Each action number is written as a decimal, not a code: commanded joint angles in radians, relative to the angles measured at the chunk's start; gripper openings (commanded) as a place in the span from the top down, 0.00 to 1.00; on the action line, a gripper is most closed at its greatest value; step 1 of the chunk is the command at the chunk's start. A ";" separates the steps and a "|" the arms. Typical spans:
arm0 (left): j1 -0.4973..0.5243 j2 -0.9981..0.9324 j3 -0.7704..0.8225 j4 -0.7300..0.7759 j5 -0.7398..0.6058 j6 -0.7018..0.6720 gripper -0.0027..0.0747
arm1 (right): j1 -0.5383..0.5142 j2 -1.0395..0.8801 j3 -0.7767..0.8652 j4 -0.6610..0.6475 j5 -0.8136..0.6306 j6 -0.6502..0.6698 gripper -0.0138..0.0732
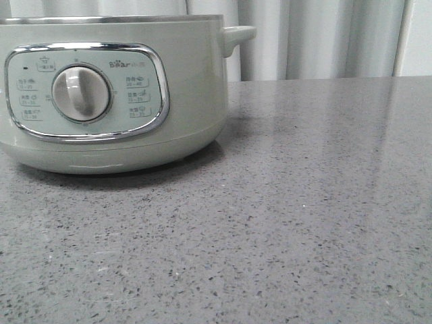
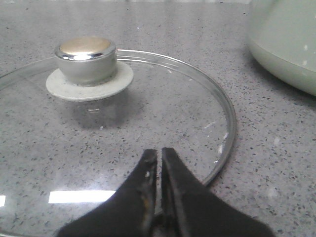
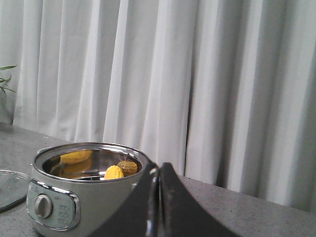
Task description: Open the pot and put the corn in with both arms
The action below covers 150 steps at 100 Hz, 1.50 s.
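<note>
Grey speckled counter, white curtains behind. Your pot point(image 3: 86, 190) is open, with the corn point(image 3: 114, 172) sitting inside against the steel wall, and the glass lid point(image 2: 148, 123) lies flat on the counter just beside it. Both claws, left point(image 2: 159, 155) and right point(image 3: 159, 170), are pinched closed on nothing. Looks basically finished, so just lift away slow and don't bump that lid.

Front view: low, close to the tabletop point(image 1: 304, 223), facing the pot point(image 1: 182, 101). Left wrist view: looking down, near the lid point(image 2: 197, 113). Right wrist view: farther back, level, toward curtains point(image 3: 197, 74). All share the pot.
</note>
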 commanded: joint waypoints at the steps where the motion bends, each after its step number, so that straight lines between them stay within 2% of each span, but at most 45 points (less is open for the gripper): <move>1: 0.002 -0.034 0.027 -0.013 -0.035 -0.012 0.99 | -0.004 -0.007 -0.022 -0.002 -0.078 -0.006 0.89; 43: 0.002 -0.034 0.027 -0.013 -0.035 -0.012 0.99 | -0.004 -0.007 -0.019 -0.002 -0.059 -0.006 0.89; 56: 0.002 -0.034 0.027 -0.013 -0.035 -0.012 0.99 | -0.020 -0.007 0.025 -0.039 -0.063 -0.006 0.89; 64: 0.002 -0.034 0.027 -0.013 -0.035 -0.012 0.99 | -0.057 -0.005 0.096 -0.091 -0.107 -0.006 0.89; 94: 0.002 -0.034 0.027 -0.013 -0.035 -0.012 0.99 | -0.217 -0.005 0.449 -0.106 -0.272 -0.003 0.89; 103: 0.002 -0.034 0.027 -0.013 -0.035 -0.012 0.99 | -0.249 -0.005 0.527 -0.155 -0.279 -0.001 0.89; 112: 0.002 -0.034 0.027 -0.013 -0.035 -0.012 0.99 | -0.264 -0.005 0.574 -0.211 -0.279 0.061 0.89; 119: 0.002 -0.034 0.027 -0.013 -0.035 -0.012 0.99 | -0.266 -0.005 0.571 -0.297 -0.201 0.137 0.89; 125: 0.002 -0.034 0.027 -0.013 -0.035 -0.012 0.99 | -0.266 -0.007 0.571 -0.312 -0.168 0.172 0.89; 139: 0.002 -0.034 0.027 -0.013 -0.035 -0.012 0.99 | -0.266 -0.014 0.571 -0.312 -0.061 0.172 0.89; 150: 0.002 -0.034 0.027 -0.013 -0.035 -0.012 0.99 | -0.266 -0.014 0.571 -0.312 -0.071 0.172 0.89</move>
